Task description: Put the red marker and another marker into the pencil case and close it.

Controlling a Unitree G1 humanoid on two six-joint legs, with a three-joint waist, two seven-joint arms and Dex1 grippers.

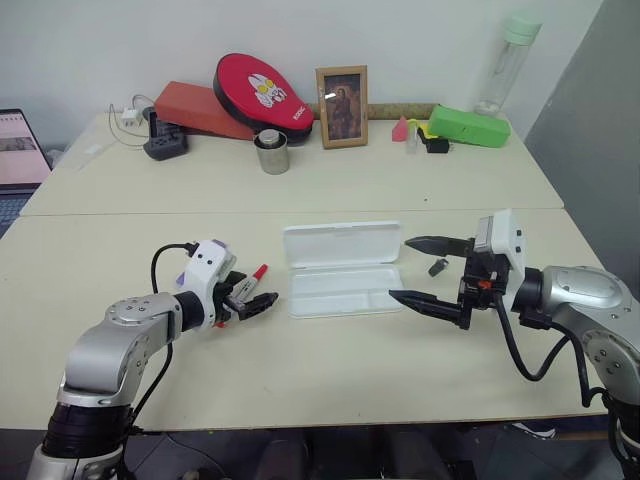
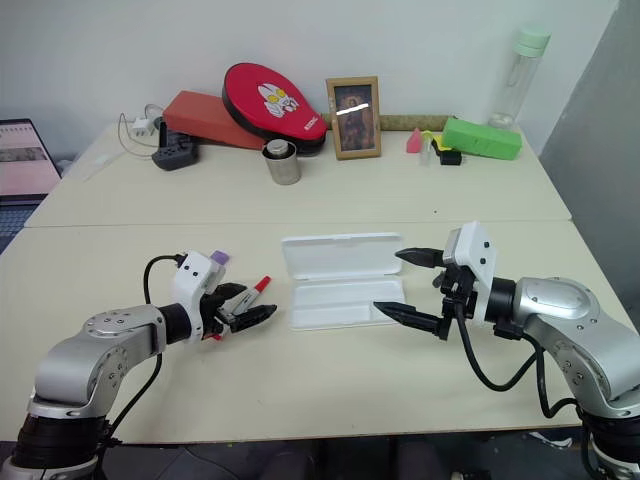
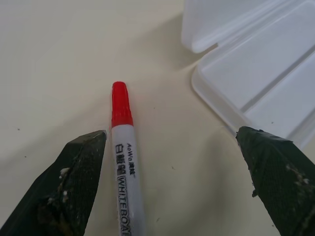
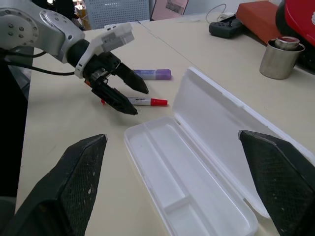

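The left gripper [image 1: 258,298] is seen at the lower left of the head view, fingers spread apart and angled downward on a bent arm. The right gripper [image 1: 420,270] is held at centre right, jaws parted wide, pointing leftward.

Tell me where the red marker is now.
The red marker lies on the table at the robot's left, between the open left gripper's fingers, beside the open pencil case.

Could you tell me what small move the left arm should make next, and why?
Probably ease the open left gripper down and close on the red marker: the marker lies on the table between its fingers, and the pencil case lies open and empty beside it.
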